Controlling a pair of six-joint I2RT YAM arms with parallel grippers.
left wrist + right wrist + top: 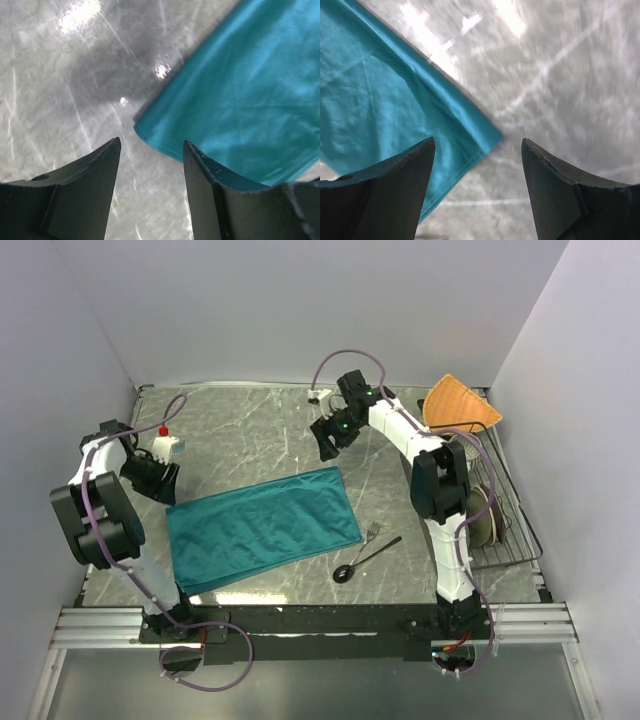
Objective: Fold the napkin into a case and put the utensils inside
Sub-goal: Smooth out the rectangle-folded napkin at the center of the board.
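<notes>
The teal napkin [262, 530] lies flat on the grey marbled table [250, 430] as a long slanted rectangle, in front of both arm bases. The left gripper [165, 490] hangs over its far left corner with its claw spread and nothing between the fingers. In the left wrist view that corner of the napkin [240, 100] sits just beyond the gap of the left gripper [151, 142]. The right gripper [326, 448] is near the far right corner, also spread wide and holding nothing. In its own view the right gripper [477, 141] frames the cloth's pointed corner [385, 100]. The fork [372, 533] and the spoon [365, 560] lie on the table just beside the napkin's right edge, close together; whether they touch cannot be told. An orange basket [460, 405] lies at the far right corner.
</notes>
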